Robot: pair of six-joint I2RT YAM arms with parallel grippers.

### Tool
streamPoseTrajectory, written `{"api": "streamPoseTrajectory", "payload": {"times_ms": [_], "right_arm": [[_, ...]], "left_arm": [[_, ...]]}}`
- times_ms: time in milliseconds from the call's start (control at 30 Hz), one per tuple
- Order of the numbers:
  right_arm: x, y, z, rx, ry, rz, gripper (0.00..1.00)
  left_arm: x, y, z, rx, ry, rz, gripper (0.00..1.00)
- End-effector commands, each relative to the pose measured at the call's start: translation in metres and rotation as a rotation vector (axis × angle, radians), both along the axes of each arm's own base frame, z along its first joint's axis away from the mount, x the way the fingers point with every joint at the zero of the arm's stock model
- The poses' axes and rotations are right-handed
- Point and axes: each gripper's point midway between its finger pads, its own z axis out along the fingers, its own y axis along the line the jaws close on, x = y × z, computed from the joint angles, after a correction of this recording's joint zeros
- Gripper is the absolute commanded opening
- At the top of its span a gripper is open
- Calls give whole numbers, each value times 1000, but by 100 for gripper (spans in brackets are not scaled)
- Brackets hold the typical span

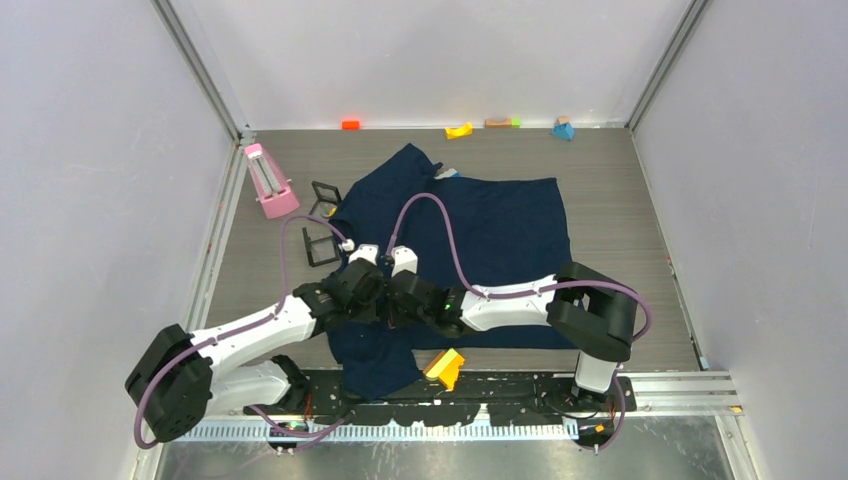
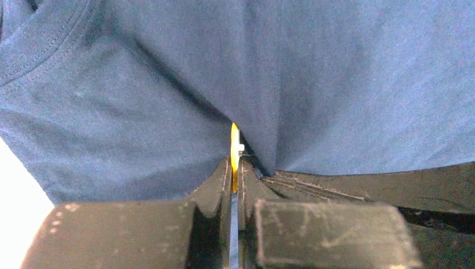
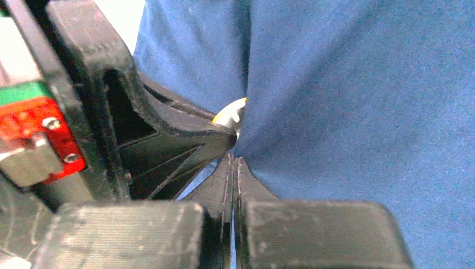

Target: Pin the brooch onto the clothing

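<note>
The dark navy T-shirt (image 1: 500, 230) lies spread over the middle of the table, and its fabric fills both wrist views (image 2: 168, 84) (image 3: 347, 101). My left gripper (image 2: 235, 163) is shut on the brooch (image 2: 234, 147). The brooch is held edge-on, with its orange-gold rim and small white back part pressed against a fold of the shirt. My right gripper (image 3: 232, 161) is shut on that fold of shirt, right next to the brooch (image 3: 231, 114). Both grippers meet tip to tip over the shirt's near left part (image 1: 385, 298).
A yellow wedge block (image 1: 444, 367) lies at the near edge by the shirt's hem. A pink stand (image 1: 268, 182) and two black frames (image 1: 325, 197) (image 1: 320, 245) sit left of the shirt. Small coloured blocks (image 1: 459, 131) line the back wall.
</note>
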Motion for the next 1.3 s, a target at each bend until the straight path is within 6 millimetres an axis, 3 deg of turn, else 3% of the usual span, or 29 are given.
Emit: {"api": "streamPoseTrajectory", "payload": {"times_ms": [0, 400, 767, 867, 1100, 1267], "right_arm": [[-1, 17, 28, 103, -30, 32, 1], [-7, 15, 15, 84, 6, 39, 1], [-11, 17, 25, 105, 11, 58, 1], [-9, 11, 35, 109, -4, 44, 7], [-6, -10, 55, 126, -52, 3, 39], [-3, -26, 49, 110, -70, -39, 46]], "left_arm": [[13, -14, 16, -87, -70, 28, 0], [16, -18, 30, -190, -121, 81, 0], [17, -21, 38, -274, -149, 106, 0], [17, -21, 37, -277, -143, 106, 0], [16, -18, 29, -271, -117, 97, 0], [16, -17, 30, -273, -118, 99, 0]]}}
